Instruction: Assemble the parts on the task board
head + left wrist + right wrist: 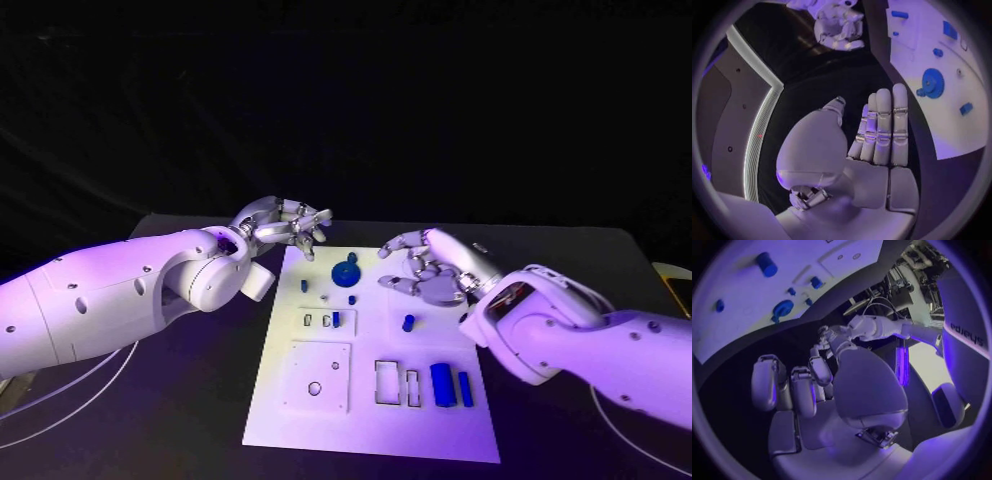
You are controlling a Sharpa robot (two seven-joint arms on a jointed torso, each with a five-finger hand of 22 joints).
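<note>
The white task board lies mid-frame with most blue parts loose on it, so I judge assembly barely begun. Left hand and right hand hover at its upper end, fingers apart, empty.

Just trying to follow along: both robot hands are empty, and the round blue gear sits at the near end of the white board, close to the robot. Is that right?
Not quite. The gear sits at the far end of the board, between the two hands, as the head view shows. The rest holds: the left robot hand and right robot hand are both empty.
</note>
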